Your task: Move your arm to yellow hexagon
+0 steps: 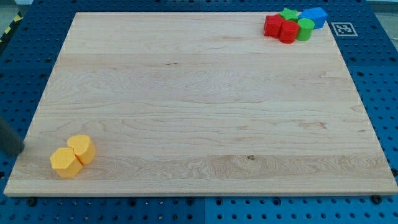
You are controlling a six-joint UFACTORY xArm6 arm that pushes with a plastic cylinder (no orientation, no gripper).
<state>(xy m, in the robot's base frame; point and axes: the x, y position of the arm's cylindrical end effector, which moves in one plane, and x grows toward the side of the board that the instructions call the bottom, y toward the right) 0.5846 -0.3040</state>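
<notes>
The yellow hexagon (pixel 65 163) lies near the board's bottom left corner. It touches a second yellow block (pixel 81 149) just above and to its right. Only the lower end of my dark rod shows, at the view's left edge. My tip (pixel 15 154) is just off the left edge of the wooden board (pixel 199 112), left of the yellow hexagon and a little higher in the view. There is a clear gap between the tip and the hexagon.
A cluster sits at the board's top right corner: two red blocks (pixel 273 25) (pixel 288 31), two green blocks (pixel 289 14) (pixel 305 28) and a blue block (pixel 314 17). A black-and-white marker (pixel 341 28) lies on the blue perforated table beyond.
</notes>
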